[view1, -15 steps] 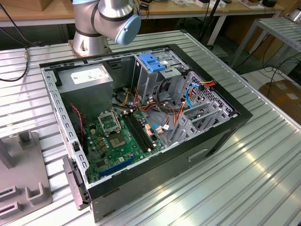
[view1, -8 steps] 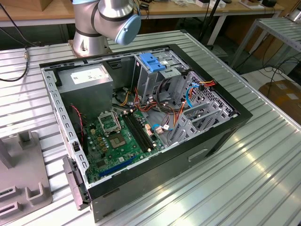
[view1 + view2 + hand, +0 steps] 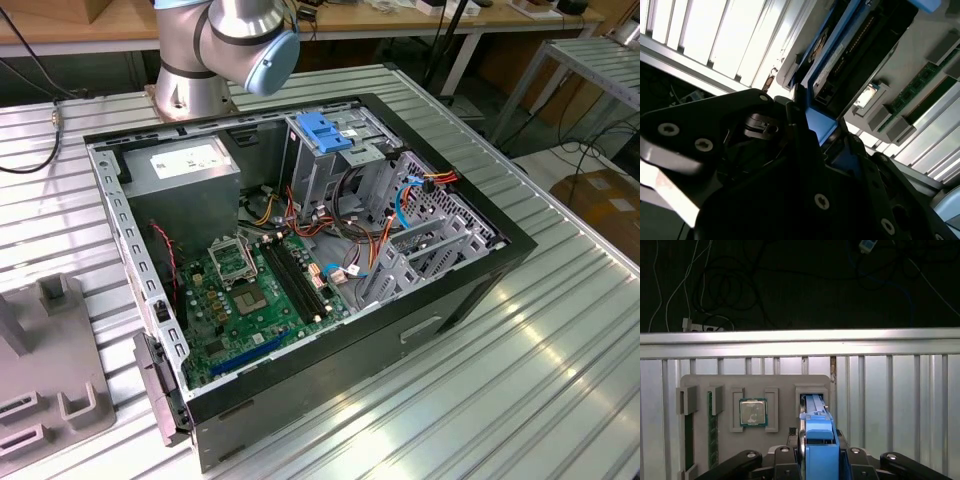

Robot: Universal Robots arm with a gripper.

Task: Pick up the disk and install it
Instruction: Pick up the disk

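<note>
The disk (image 3: pixel 816 412) stood on its edge in the end slot of a grey holder tray (image 3: pixel 785 385), and its bright blue side-rail frame pointed toward the camera in the first wrist view. The end effector (image 3: pixel 818 460) was closed narrowly on this blue frame, with one dark finger (image 3: pixel 793 465) against each side of it. In the second wrist view the same grasp appeared from very near: the blue frame and the dark body of the disk (image 3: pixel 860 50) ran away from the end effector (image 3: pixel 822 132), between its fingers. I could not tell if the disk was lifted a little from the slot or sat fully in it. On the same tray, beside the disk, a square processor chip (image 3: pixel 753 412) lay in its own recess, and green memory sticks (image 3: pixel 713 432) lay in narrow grooves further along. The tray rested on a ribbed metal surface (image 3: pixel 890 405). In the exterior view an open computer case (image 3: pixel 330 390) lay on this surface, with the green motherboard (image 3: pixel 250 300) exposed and a metal drive cage (image 3: pixel 330 170) carrying a blue bracket (image 3: pixel 325 132) near its far wall. The base of the arm (image 3: pixel 225 45) stood just behind the case.
</note>
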